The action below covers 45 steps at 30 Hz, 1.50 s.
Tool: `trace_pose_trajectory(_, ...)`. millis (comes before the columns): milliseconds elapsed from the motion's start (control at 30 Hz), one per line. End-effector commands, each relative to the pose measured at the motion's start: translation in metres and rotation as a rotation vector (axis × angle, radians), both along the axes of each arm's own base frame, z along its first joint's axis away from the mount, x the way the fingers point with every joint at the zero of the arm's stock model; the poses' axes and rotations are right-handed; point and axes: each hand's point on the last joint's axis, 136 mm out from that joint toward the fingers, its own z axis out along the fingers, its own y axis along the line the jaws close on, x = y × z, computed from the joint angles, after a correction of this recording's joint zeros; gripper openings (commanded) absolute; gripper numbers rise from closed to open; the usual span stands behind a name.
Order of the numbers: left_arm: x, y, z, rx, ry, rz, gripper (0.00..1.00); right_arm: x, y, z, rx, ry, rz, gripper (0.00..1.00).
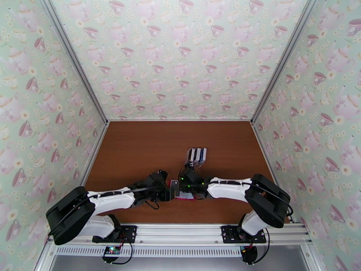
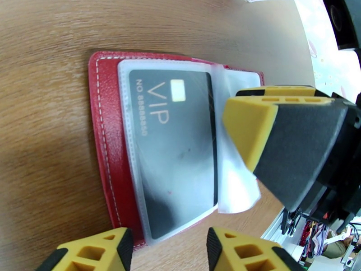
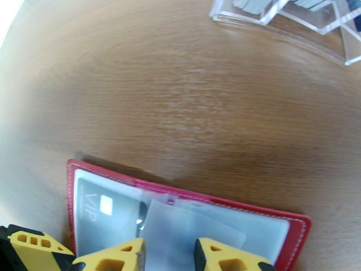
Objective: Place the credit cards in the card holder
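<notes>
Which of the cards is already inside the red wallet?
The black card marked VIP, lying in a clear sleeve of the red wallet; the other cards stand in the clear rack.

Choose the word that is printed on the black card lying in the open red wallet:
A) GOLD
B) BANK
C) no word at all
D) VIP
D: the black card, inside a clear sleeve of the card holder, reads VIP next to a small pale chip.
</notes>
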Motion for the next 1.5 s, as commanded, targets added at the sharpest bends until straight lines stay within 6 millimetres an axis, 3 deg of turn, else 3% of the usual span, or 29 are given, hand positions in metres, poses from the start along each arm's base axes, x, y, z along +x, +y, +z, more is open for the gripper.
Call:
trace_pose_trajectory(0, -0.008, 0.008, -0.014, 0.033, 0.028, 0.002, 0.50, -0.021, 0.003, -0.014, 0.040, 0.087, 0.020, 0.37)
trace_pose_trajectory(433, -0.010, 0.004, -0.010, 0.011, 0.023, -0.027, 0.60, -0.023, 0.014, 0.015, 0.155, 0.061, 0.019, 0.37)
trace_pose_trajectory(700, -0.009, 0.004, -0.012, 0.032, 0.023, -0.038, 0.64, -0.027, 0.022, 0.007, 0.189, 0.098, 0.030, 0.36)
trace_pose_trajectory(1133, -0.012, 0.011, -0.021, 0.084, 0.033, -0.055, 0.63, -0.033, 0.036, 0.002, 0.273, 0.146, 0.034, 0.36)
trace_pose_trajectory(1467, -0.013, 0.024, -0.040, 0.150, 0.035, -0.023, 0.50, -0.034, 0.036, 0.010, 0.373, 0.146, -0.012, 0.34)
